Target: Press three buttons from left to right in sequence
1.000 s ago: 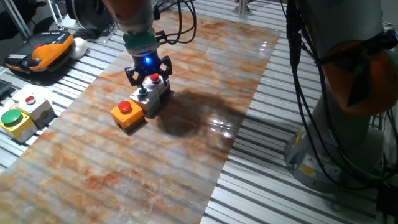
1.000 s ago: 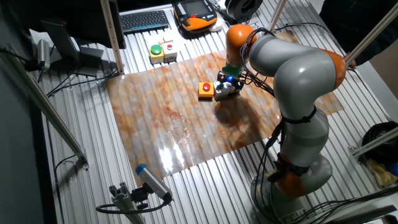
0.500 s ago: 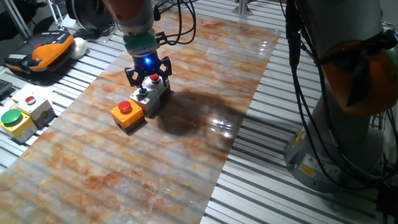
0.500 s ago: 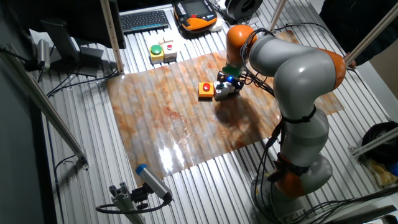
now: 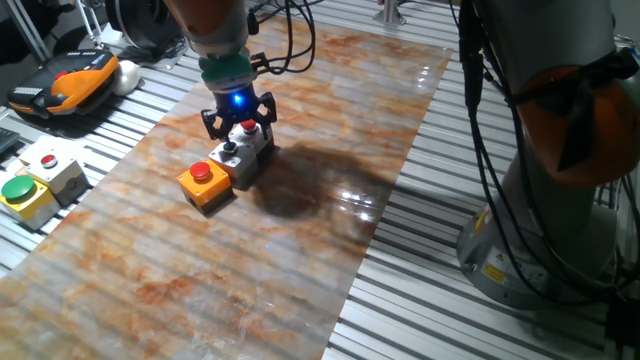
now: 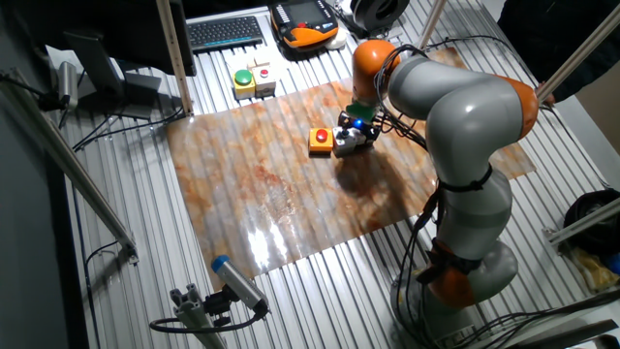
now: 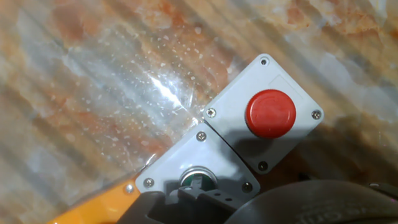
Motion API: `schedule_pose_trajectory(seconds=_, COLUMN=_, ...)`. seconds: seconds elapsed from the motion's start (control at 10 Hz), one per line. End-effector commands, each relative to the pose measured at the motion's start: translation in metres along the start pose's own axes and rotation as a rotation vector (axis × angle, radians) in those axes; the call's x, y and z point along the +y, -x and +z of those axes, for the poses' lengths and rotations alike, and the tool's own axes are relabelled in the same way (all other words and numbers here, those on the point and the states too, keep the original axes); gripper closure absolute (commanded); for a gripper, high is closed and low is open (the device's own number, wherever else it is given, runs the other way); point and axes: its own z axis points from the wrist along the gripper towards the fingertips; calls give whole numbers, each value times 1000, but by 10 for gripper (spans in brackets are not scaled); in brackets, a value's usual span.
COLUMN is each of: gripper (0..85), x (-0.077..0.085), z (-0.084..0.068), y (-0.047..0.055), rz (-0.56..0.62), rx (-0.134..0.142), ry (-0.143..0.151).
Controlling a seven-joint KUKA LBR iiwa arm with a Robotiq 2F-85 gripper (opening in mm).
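The three buttons stand in a row on the marbled mat (image 5: 300,190): an orange box with a red cap (image 5: 203,176), a pale grey box with a green cap (image 5: 230,152) and a pale grey box with a red cap (image 5: 247,128). My gripper (image 5: 237,118) hangs low over the two grey boxes, its blue light lit. In the hand view the grey box with the red cap (image 7: 270,113) is fully seen, and the green cap (image 7: 198,178) is partly covered by the dark gripper body (image 7: 205,202). The fingertips do not show clearly.
A yellow box with a large green button (image 5: 20,192) and a beige box with a red button (image 5: 50,168) stand off the mat at the left. An orange-black pendant (image 5: 70,82) lies behind them. The robot's base (image 5: 560,200) rises at the right.
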Motion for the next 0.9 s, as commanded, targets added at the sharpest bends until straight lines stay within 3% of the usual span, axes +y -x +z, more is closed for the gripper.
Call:
schedule_pose_trajectory(seconds=0.0, gripper=170, x=3, z=-9, y=-1, rz=-1, rx=7, ry=7)
schedule_pose_trajectory(seconds=0.3, gripper=170, x=14, z=-27, y=-7, rz=13, rx=17, ry=11)
schedule_pose_trajectory(seconds=0.4, gripper=340, x=20, z=-32, y=-8, rz=-20, rx=36, ry=22)
schedule_pose_trajectory(seconds=0.5, gripper=680, x=24, z=-38, y=-8, rz=-52, rx=76, ry=64)
schedule_pose_trajectory(seconds=0.6, gripper=850, x=28, z=-44, y=-8, rz=-90, rx=125, ry=118)
schedule_pose_trajectory(seconds=0.7, gripper=850, x=34, z=-50, y=-11, rz=-78, rx=138, ry=133)
schedule_pose_trajectory(seconds=0.8, gripper=850, x=41, z=-54, y=-16, rz=-82, rx=116, ry=100)
